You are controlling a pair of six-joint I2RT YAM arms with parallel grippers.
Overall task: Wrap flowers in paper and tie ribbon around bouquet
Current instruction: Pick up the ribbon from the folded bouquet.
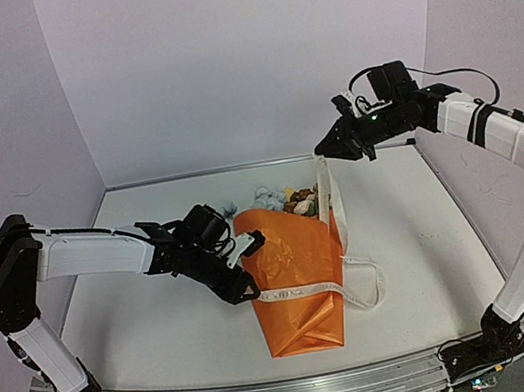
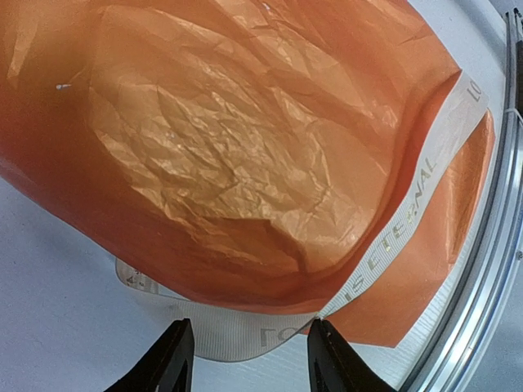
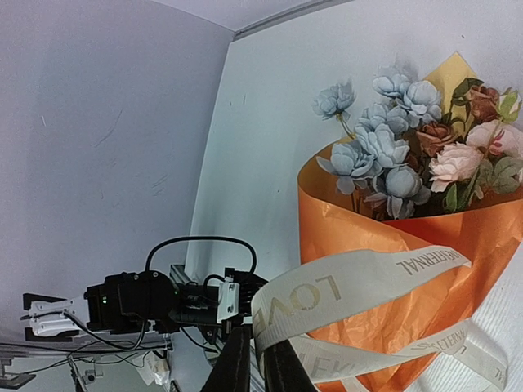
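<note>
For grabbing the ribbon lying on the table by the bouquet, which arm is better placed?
Left, probably. Its open left gripper frames the ribbon where it emerges from under the bouquet. The right gripper is shut on the ribbon's other end, raised near the flowers.

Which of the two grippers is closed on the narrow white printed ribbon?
The right gripper, raised near the pale blue blooms, pinches the narrow white printed ribbon; the left gripper stands open beside the orange paper bouquet.
</note>
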